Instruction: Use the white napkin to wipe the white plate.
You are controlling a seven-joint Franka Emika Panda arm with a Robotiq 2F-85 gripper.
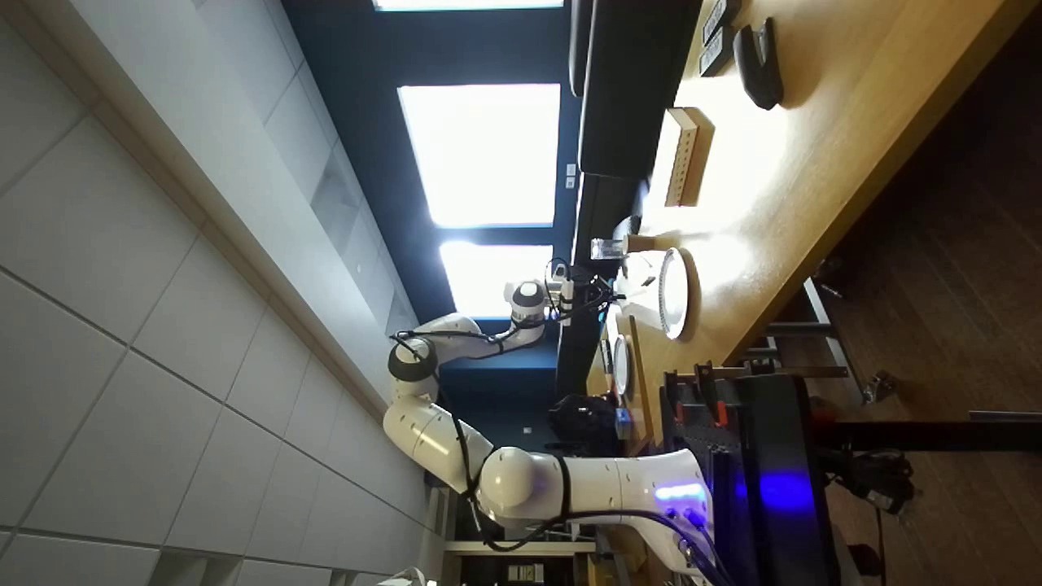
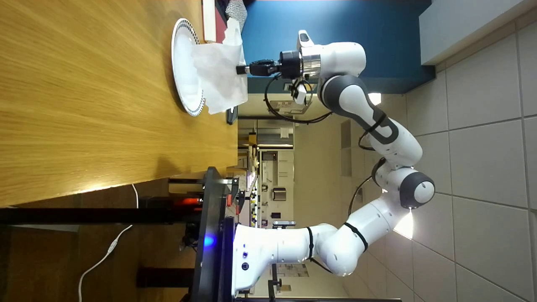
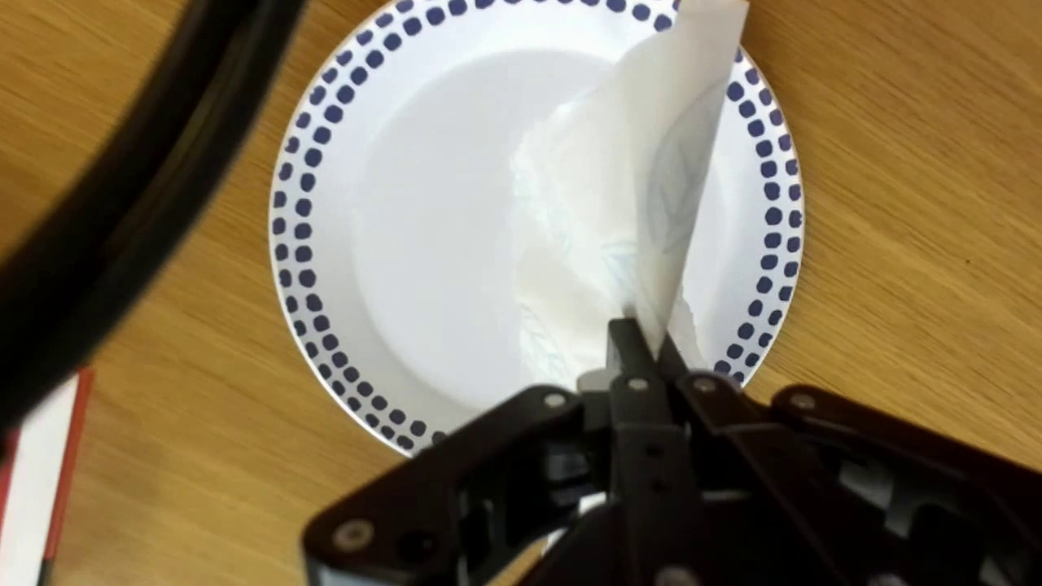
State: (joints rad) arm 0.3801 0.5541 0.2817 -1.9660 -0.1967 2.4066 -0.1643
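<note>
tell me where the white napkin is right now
In the wrist view, the white napkin is pinched in the gripper, mostly over the picture's right half of the white plate.

The wooden table is carrying the white plate directly. In the wrist view, a white, red-edged object is lying near the plate, toward 8 o'clock. In an exterior view, a cream boxy block is sitting at 12 o'clock from the plate; farther off, two small dark blocks are resting toward 12, and a stapler-like dark object is lying beside them, toward 1.
</note>
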